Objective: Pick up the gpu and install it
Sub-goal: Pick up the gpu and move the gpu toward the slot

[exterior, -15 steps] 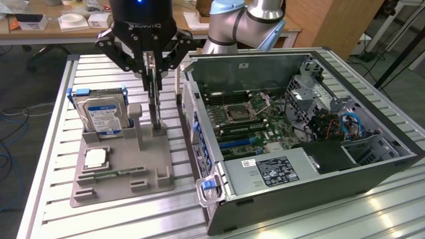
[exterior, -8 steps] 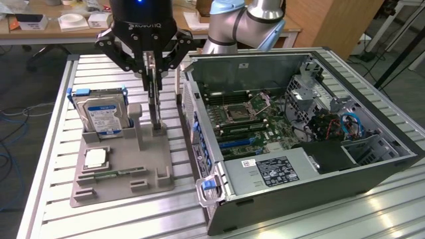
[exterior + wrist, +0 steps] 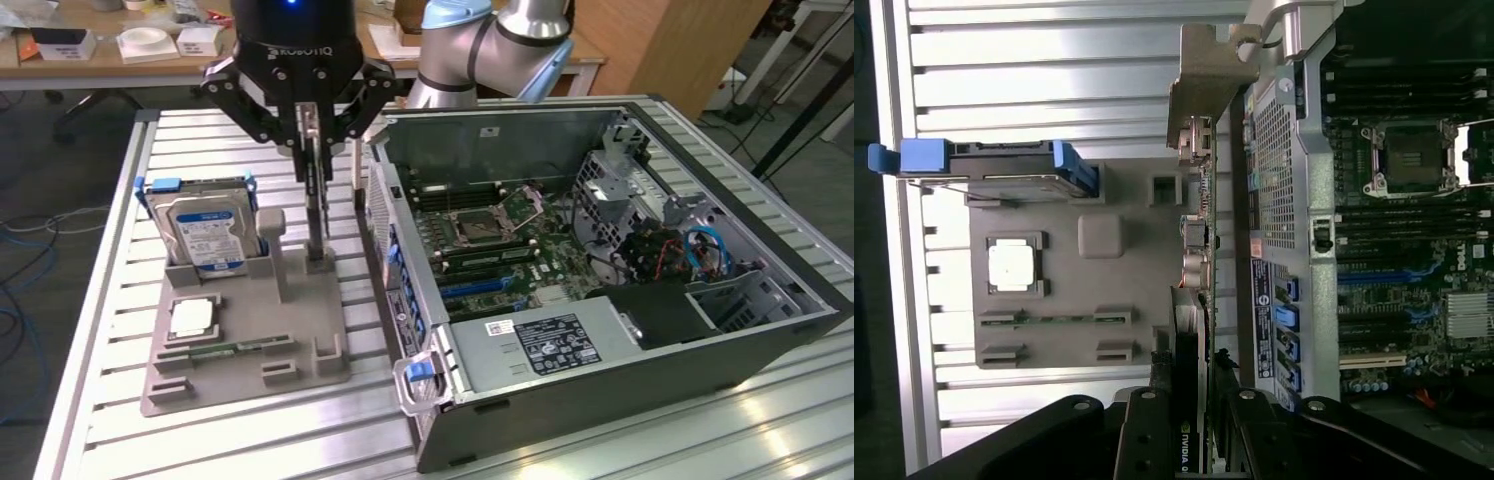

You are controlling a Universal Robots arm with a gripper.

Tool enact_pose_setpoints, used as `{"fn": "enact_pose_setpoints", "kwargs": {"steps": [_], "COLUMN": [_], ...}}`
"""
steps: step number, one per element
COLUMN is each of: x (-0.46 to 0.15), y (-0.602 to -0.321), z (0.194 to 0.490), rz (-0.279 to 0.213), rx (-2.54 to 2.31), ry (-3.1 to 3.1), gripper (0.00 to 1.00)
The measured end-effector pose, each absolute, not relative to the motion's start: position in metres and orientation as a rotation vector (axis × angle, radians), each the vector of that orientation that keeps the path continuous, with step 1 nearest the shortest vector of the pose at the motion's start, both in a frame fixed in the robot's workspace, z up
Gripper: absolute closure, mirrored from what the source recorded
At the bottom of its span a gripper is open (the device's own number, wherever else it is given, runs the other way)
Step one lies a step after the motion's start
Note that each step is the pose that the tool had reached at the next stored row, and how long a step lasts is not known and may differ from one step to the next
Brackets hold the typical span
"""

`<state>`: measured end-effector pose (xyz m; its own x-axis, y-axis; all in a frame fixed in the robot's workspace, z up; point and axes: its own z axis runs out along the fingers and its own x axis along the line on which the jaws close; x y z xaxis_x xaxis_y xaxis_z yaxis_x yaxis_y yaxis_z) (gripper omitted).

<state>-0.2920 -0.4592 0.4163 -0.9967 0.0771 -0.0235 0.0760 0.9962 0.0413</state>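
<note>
**Item: gpu [image 3: 316, 215].** You are holding it. The fingers [image 3: 296, 128] of your gripper [image 3: 318, 135] are closing narrowly on the two flat faces of its upper edge.

**Position:** The card is standing on edge with its long axis level, running out from the fingers. It is held in the air above the grey fixture tray [image 3: 247, 385]. In the wrist view the gpu [image 3: 1189, 330] is running away from the gripper [image 3: 1189, 440], with the silvery bracket [image 3: 1209, 85] at the far end.

**Neighbours:**
- A hard drive [image 3: 200, 235] in a blue caddy is standing on the tray, on the exterior view's left.
- A processor chip [image 3: 195, 317] is lying flat on the tray, and a green memory stick [image 3: 234, 349] is standing on edge in its slotted holders.

**Obstruction:** The open computer case [image 3: 601, 400] is sitting just beside the tray on the counter [image 3: 94, 400]. Its near wall is rising between the card and the motherboard [image 3: 521, 250].
</note>
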Motion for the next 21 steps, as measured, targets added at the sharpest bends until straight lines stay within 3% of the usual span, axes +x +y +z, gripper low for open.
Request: {"fn": "enact_pose_setpoints", "kwargs": {"steps": [21], "x": [-0.271], "y": [-0.459], "z": [0.416], "rz": [0.063], "rx": [0.119], "ry": [3.113], "gripper": [0.74]}}
